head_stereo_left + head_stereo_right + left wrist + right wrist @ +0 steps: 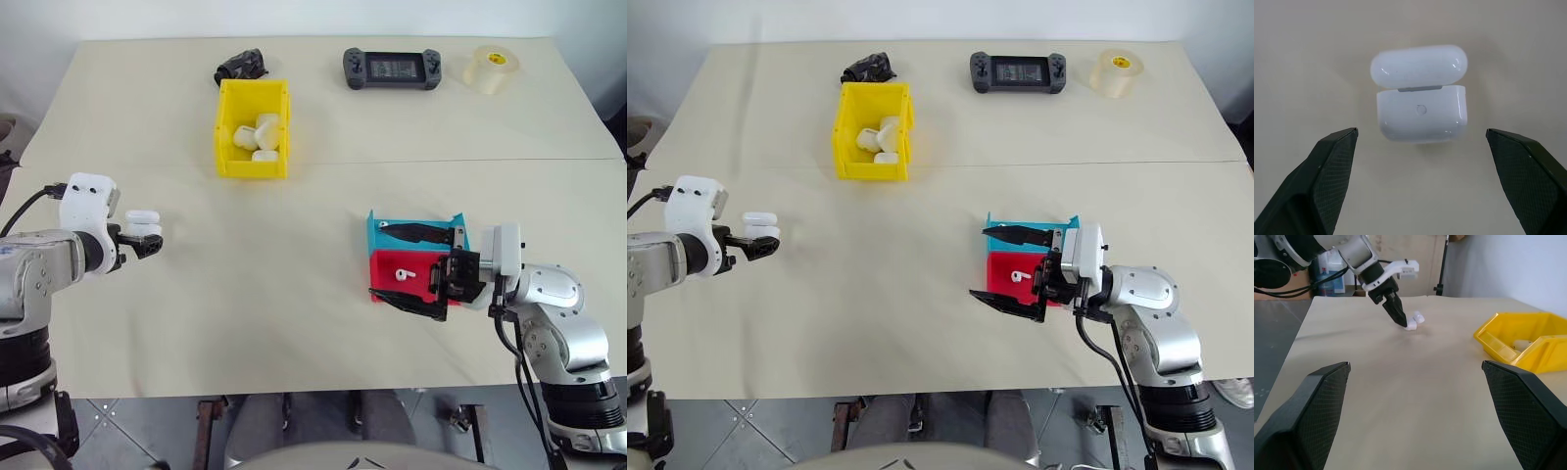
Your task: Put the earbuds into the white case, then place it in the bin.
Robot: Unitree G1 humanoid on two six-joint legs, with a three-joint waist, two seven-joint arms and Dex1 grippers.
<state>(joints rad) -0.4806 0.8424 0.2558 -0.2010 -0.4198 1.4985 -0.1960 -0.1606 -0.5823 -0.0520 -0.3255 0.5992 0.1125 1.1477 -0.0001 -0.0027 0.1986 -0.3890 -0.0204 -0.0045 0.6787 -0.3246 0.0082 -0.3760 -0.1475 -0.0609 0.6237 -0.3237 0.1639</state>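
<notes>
Honestly that small glossy white pebble-shaped case [1420,95], lid flipped up, looks light and slippery; the wide-open left hand [1420,142] should pinch its lower body's flat sides.

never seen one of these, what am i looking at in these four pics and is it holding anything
It is a humanoid robot with two arms, each ending in a two-fingered black gripper. Two pictures come from cameras in its head, looking down over a table. The other two come from cameras on its wrists, looking out between the fingers.

The left gripper is open at an open white case on the table; nothing is held. The right gripper is open too, empty, over a red tray with one earbud in it, beside a blue tray.

Farther back stand a yellow bin holding several white cases, a black bundle, a game console and a tape roll.
</notes>
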